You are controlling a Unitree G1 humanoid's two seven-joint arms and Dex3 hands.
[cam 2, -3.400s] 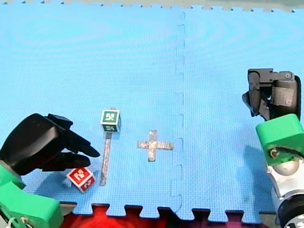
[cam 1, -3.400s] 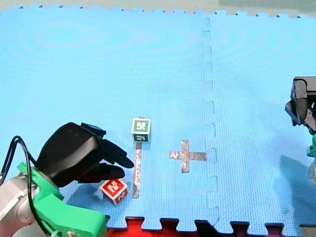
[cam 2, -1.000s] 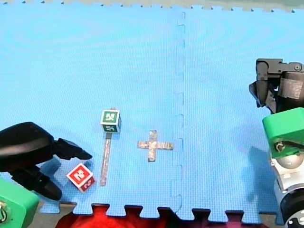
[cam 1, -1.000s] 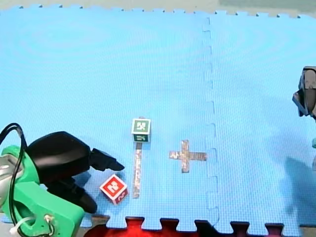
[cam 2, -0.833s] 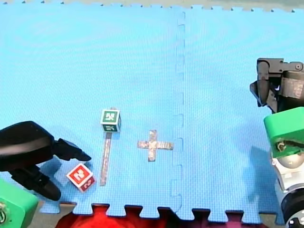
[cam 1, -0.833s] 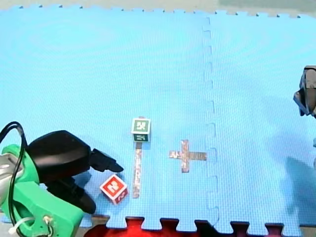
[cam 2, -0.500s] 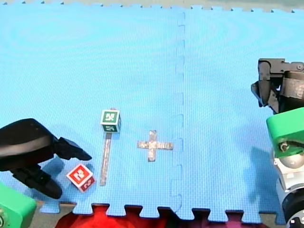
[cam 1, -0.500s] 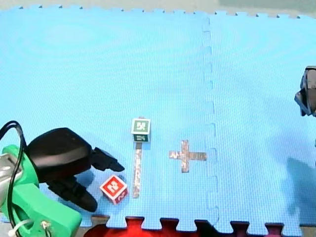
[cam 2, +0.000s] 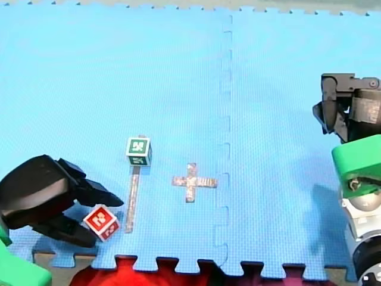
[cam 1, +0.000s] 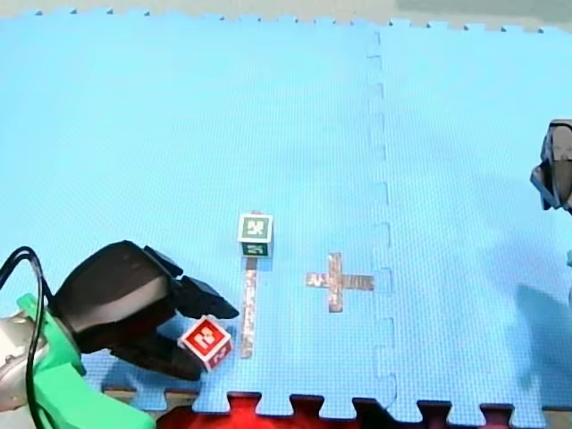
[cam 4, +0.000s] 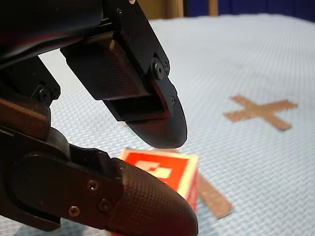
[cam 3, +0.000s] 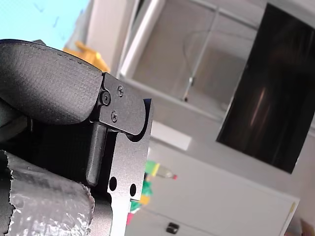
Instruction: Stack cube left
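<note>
**Left hand** (cam 1: 125, 308): low on the blue mat (cam 1: 268, 107). Its fingers (cam 4: 147, 108) are wide, one on either side of the red cube (cam 1: 206, 342). The second wrist view shows a gap under the upper one, so it is judged not yet gripping.

**Red cube:** between those fingers, turned corner-on, just beside the tape strip (cam 1: 248, 313).

**Green cube** (cam 1: 255, 234): ahead of the fingertips, at the strip's far end. Likely the base for stacking.

**Right hand** (cam 2: 345, 113): well apart from both cubes, so the left hand is much the nearer.

The left robot hand (cam 2: 47, 199) partly hides the red cube (cam 4: 165, 169).
</note>
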